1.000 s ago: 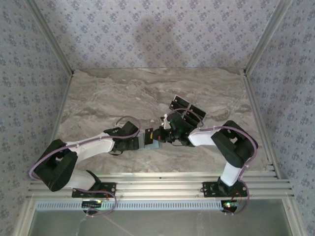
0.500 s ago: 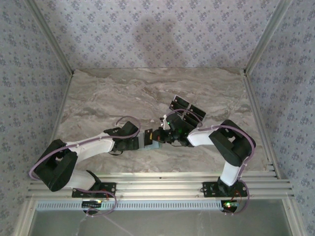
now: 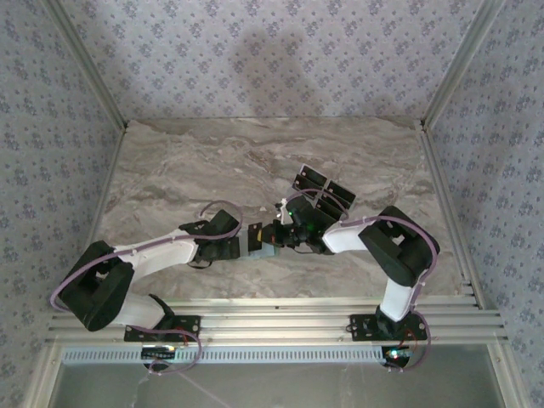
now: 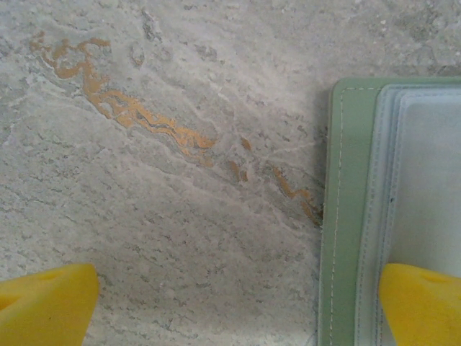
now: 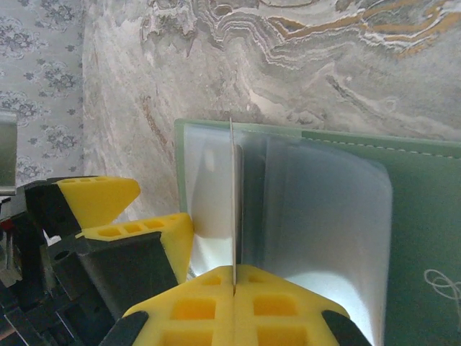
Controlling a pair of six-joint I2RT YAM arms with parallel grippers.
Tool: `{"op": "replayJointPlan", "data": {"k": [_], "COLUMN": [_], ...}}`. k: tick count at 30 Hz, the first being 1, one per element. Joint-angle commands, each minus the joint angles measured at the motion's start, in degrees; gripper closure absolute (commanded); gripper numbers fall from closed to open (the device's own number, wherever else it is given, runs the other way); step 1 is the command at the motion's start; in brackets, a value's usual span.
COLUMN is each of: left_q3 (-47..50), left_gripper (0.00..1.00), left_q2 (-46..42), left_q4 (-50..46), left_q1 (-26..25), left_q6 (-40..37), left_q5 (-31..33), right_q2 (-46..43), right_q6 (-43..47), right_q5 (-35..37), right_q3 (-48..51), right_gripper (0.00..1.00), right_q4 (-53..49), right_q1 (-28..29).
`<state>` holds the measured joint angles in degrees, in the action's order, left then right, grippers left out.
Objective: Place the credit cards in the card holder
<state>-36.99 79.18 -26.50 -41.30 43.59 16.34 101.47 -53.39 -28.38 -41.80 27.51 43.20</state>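
Up close in the right wrist view, the right gripper (image 5: pixel 234 292) is pinching a thin card (image 5: pixel 233 187) edge-on, jaws clamped together, between the clear sleeves of the open green card holder (image 5: pixel 425 216). In the left wrist view, the left gripper (image 4: pixel 230 306) is holding its jaws spread wide, one fingertip (image 4: pixel 421 303) resting on those sleeves. From above, the holder is lying mid-tabletop (image 3: pixel 187 161) toward the near edge, with the spare credit cards (image 3: pixel 311 179) sitting just beyond it and patterned walls (image 3: pixel 255 51) standing all around.

Grey marble-pattern tabletop (image 3: pixel 212 161) occupies the centre, with orange-gold veining (image 4: pixel 130 115). Floral wall panels (image 3: pixel 272 59) stand at 9, 12 and 3 o'clock. Aluminium rails (image 3: pixel 280 319) run along 6 o'clock.
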Motion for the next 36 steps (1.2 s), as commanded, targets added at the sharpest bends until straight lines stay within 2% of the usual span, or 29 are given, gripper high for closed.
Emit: {"op": "replayJointPlan", "data": {"k": [1,16,36], "left_q3": [1.3,1.2,1.0], "left_gripper": [0.0,0.0,0.0], "left_q2": [0.0,0.1,0.1], "left_q4": [-3.7,-3.8,-3.9], "left_q1": [-0.1,0.0,-0.1], "left_q6": [0.5,0.4,0.4], "left_q5": [2.6,2.7,2.6], "right_q2": [1.1,0.7,4.7], "right_q6": [-0.8,-0.9,-2.5], "right_q5": [-1.2,-1.3,-4.3], "right_q3": [1.1,3.7,3.4], "right_gripper": [1.0,1.0,1.0], "right_q4": [1.3,2.2,5.5], "right_q1": [0.5,0.4,-0.4]}}
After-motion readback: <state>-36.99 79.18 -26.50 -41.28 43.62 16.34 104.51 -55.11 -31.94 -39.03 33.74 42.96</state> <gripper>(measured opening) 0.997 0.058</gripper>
